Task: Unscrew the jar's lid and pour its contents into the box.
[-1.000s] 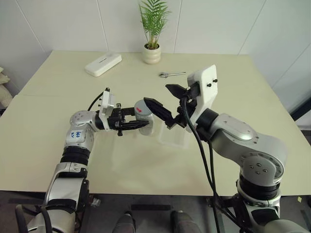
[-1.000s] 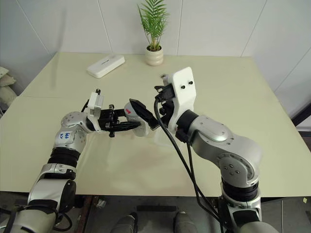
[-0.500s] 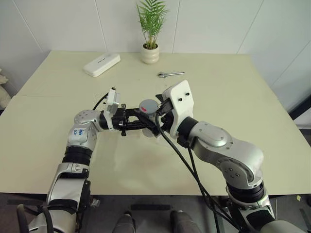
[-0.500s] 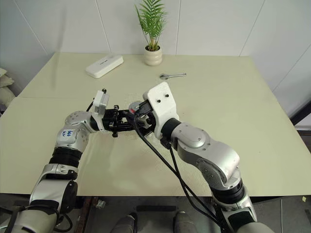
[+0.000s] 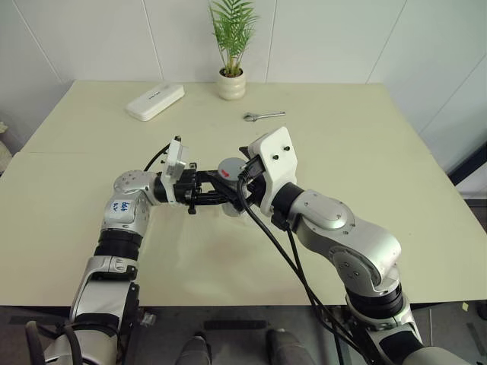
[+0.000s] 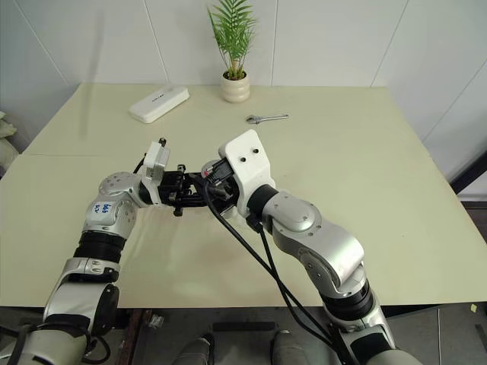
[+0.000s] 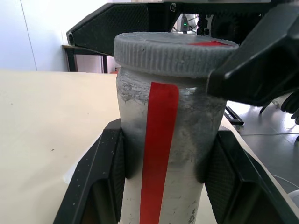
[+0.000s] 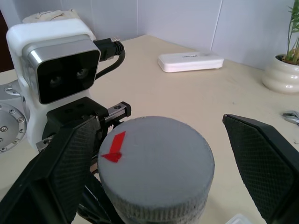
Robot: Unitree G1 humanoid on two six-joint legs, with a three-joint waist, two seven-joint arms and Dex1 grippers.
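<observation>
Left wrist view: my left gripper point(image 7: 163, 182) clamps the jar point(image 7: 163, 154); right gripper point(image 8: 159, 154) spread wide around the lid point(image 8: 156, 161).

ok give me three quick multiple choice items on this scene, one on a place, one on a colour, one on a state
1. Where is the spanner?
A. on the table behind the arms
B. in the plant pot
C. on the white case

2. What colour is the arrow on the lid?
A. blue
B. red
C. green

3. How is the right end effector?
A. shut on the lid
B. open, a finger either side of the lid
C. holding the spanner

Answers: 1 A, it lies on bare tabletop; 2 B, the right wrist view shows it red; 3 B, gaps show beside the lid.
</observation>
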